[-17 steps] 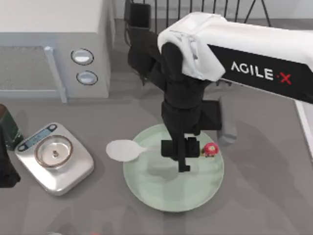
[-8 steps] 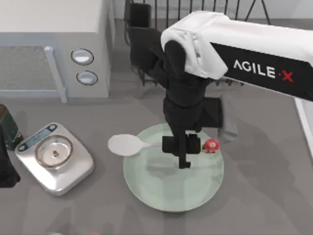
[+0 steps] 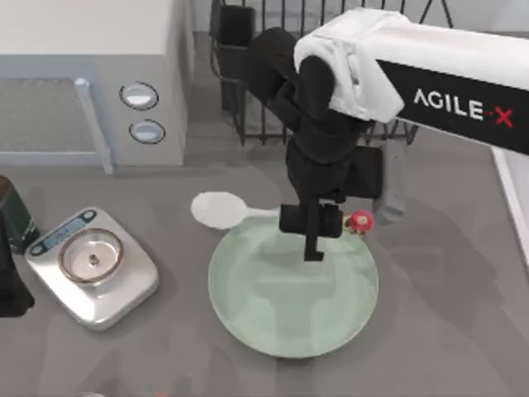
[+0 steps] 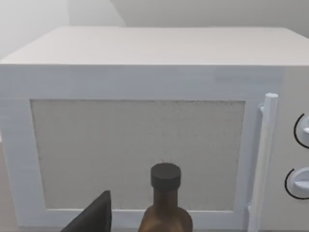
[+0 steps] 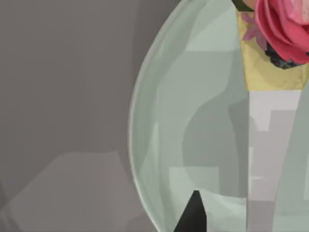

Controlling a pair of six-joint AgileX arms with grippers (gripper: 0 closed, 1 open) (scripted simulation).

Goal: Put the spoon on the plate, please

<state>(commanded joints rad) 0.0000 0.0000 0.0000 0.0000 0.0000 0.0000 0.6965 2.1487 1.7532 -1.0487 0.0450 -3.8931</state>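
**Spoon held over the far rim of the plate**

Nearest in the top view, the pale mint-green plate (image 3: 293,289) is seen lying flat on the grey desk (image 3: 446,331). To its left, a square silver scale (image 3: 92,267) is set on the desk, well apart from the plate. Above the plate's far edge, the right end effector (image 3: 312,223) is clamped on the handle of the spoon (image 3: 221,209); the white bowl is carried beyond the rim on the left, and the red-and-white knob (image 3: 360,221) is seen just right of the fingers. In the right wrist view the plate (image 5: 159,135) is seen below the handle (image 5: 270,159). Farther back, a white microwave (image 3: 91,83) and a dark wire rack (image 3: 273,50) are placed. The left arm is parked at the left edge, facing a brown bottle (image 4: 165,203); its end effector's state cannot be told.
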